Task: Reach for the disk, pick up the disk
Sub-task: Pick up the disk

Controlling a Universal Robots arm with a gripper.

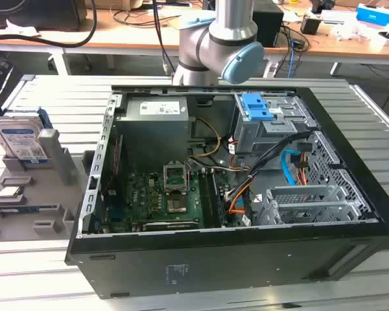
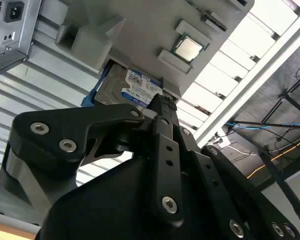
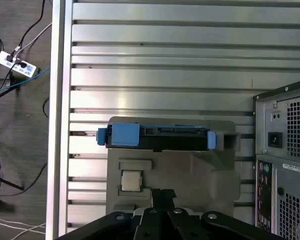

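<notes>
The disk point(image 1: 23, 139) is a silver-grey drive with a white-and-blue label and blue rails. It stands on edge in a grey holder point(image 1: 58, 162) at the exterior view's left, beside the open computer case. In the first wrist view I look down on the disk's point(image 3: 157, 137) blue-railed upper edge. My gripper point(image 3: 163, 194) hangs well above the holder with its black fingertips together and nothing between them. In the second wrist view the gripper point(image 2: 160, 102) points toward the disk's label point(image 2: 137, 89) and is apart from it.
A small square processor chip point(image 3: 131, 180) lies in the holder near the disk. The black open computer case point(image 1: 233, 194) fills the middle of the slatted metal table point(image 3: 165, 60). The table's edge point(image 3: 60, 120) borders a floor with cables. A cluttered desk point(image 1: 324, 32) runs behind.
</notes>
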